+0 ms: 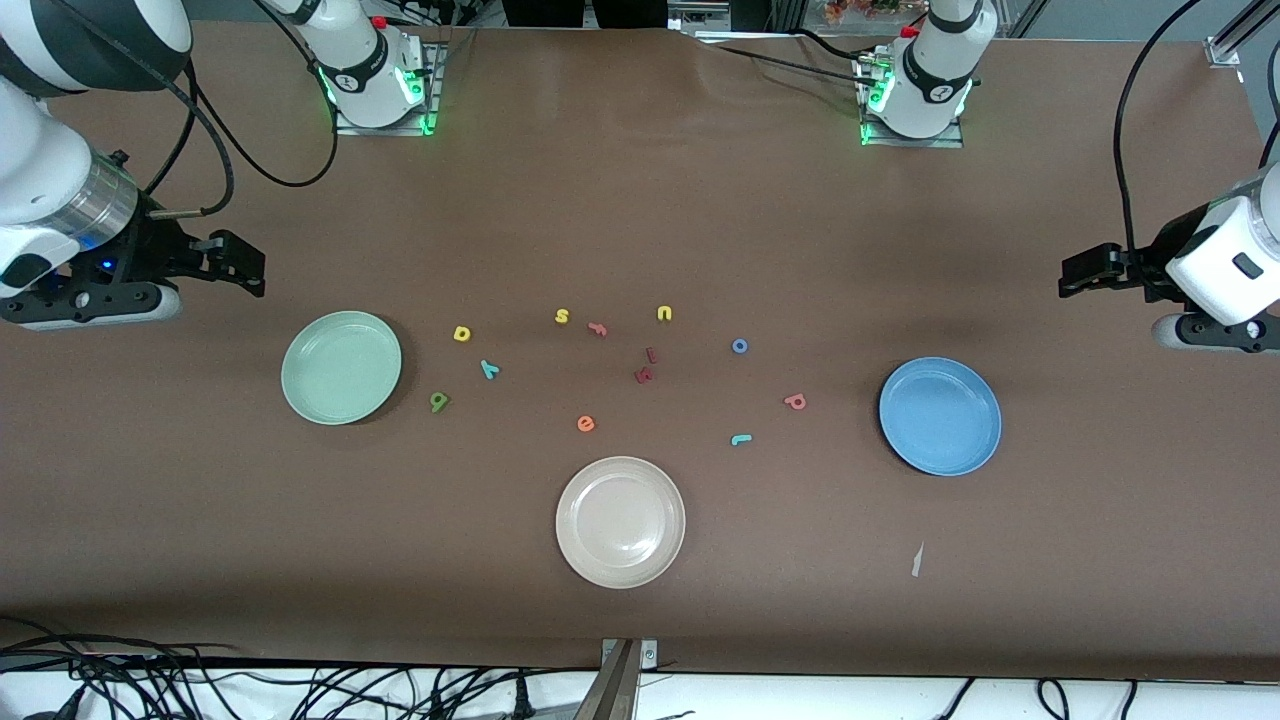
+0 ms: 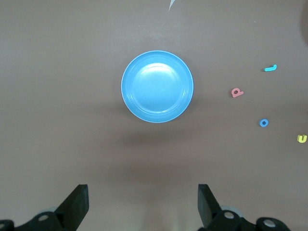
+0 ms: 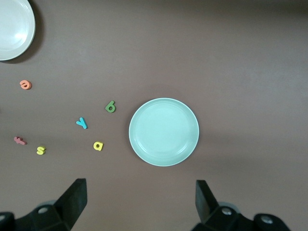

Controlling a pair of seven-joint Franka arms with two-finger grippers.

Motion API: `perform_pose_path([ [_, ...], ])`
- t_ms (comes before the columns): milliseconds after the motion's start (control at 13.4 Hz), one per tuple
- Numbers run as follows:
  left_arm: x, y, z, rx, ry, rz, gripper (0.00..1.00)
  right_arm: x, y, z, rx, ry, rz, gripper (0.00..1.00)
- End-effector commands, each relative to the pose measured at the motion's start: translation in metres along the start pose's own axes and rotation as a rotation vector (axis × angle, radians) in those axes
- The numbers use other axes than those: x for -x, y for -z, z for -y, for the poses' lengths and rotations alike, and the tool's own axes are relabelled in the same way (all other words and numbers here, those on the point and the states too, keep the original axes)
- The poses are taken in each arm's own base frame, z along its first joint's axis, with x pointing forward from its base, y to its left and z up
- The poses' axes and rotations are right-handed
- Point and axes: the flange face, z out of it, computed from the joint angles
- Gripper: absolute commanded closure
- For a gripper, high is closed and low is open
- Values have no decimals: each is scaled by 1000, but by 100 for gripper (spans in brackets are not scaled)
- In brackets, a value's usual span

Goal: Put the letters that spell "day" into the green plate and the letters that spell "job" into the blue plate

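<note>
While every letter lies loose on the counter (image 1: 640,220), left gripper (image 2: 143,204) hangs spread over bare counter beside the blue plate (image 1: 940,416), right gripper (image 3: 141,202) spread beside the green plate (image 1: 341,367).

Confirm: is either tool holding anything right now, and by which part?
Nothing is held. The left tool hangs open over bare table by the blue plate; the right tool hangs open by the green plate.

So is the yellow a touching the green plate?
Apart. The front view shows bare table between the yellow a and the green plate; the right wrist view shows the same gap.
</note>
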Motion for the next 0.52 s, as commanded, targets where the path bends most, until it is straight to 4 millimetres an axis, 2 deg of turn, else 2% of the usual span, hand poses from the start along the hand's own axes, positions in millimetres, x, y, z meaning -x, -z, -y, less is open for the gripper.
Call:
perform_pose_path([
  [0,-2,4,7,23,-6,5,0,1,4,1,-9,10,-1,0],
  [149,-2,4,16,27,3,5,0,1,4,1,-9,10,-1,0],
  [448,-2,5,7,24,-5,4,0,1,5,1,-9,12,-1,0],
])
